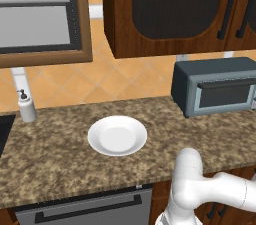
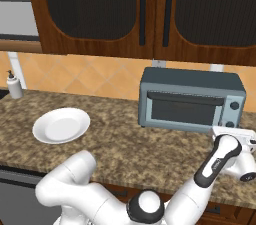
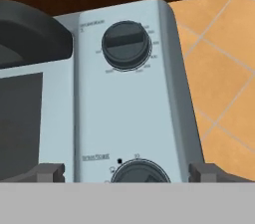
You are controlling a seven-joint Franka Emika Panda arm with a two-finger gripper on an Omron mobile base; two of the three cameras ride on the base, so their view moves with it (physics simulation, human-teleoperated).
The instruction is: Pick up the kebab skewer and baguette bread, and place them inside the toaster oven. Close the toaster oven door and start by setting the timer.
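Observation:
The toaster oven point(image 1: 215, 86) point(image 2: 192, 99) stands at the back right of the counter. Its door point(image 2: 185, 109) is up and closed, and the glass is dark. My gripper point(image 3: 129, 172) is open, close in front of the oven's right control panel. Its two fingertips point(image 3: 50, 171) stand wide apart on either side of the lower timer knob point(image 3: 141, 173), not touching it. An upper knob point(image 3: 125, 45) sits above. In the right base view my hand point(image 2: 239, 141) hovers just before the panel. The kebab skewer and the baguette bread are out of view.
An empty white plate point(image 1: 117, 135) point(image 2: 61, 125) lies mid-counter. A soap dispenser point(image 1: 26, 106) point(image 2: 14, 86) stands at the far left by the wall. Dark wood cabinets point(image 2: 150, 9) hang above the oven. The counter's front edge point(image 1: 75, 196) runs above a dishwasher.

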